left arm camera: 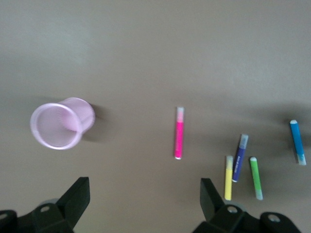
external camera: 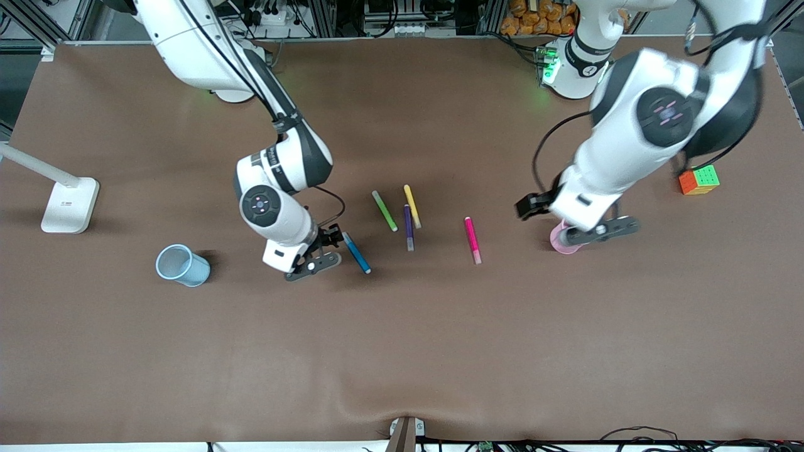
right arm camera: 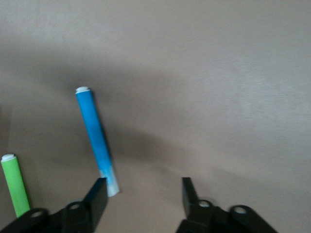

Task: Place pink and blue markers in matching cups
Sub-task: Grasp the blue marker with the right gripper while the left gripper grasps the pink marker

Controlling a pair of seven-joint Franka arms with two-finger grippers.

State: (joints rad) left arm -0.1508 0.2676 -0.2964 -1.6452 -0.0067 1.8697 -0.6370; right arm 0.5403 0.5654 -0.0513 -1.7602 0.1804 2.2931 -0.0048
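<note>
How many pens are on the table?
5, all lying flat: the blue marker by the right gripper, then green pen, yellow pen, purple pen clustered mid-table, and pink marker nearest the pink cup.

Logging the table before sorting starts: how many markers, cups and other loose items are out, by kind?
Markers: 5, namely blue, green, yellow, dark purple, pink
Cups: 2, namely pale blue, pale pink
Puzzle cube: 1
White lamp base: 1
Total: 9
</note>
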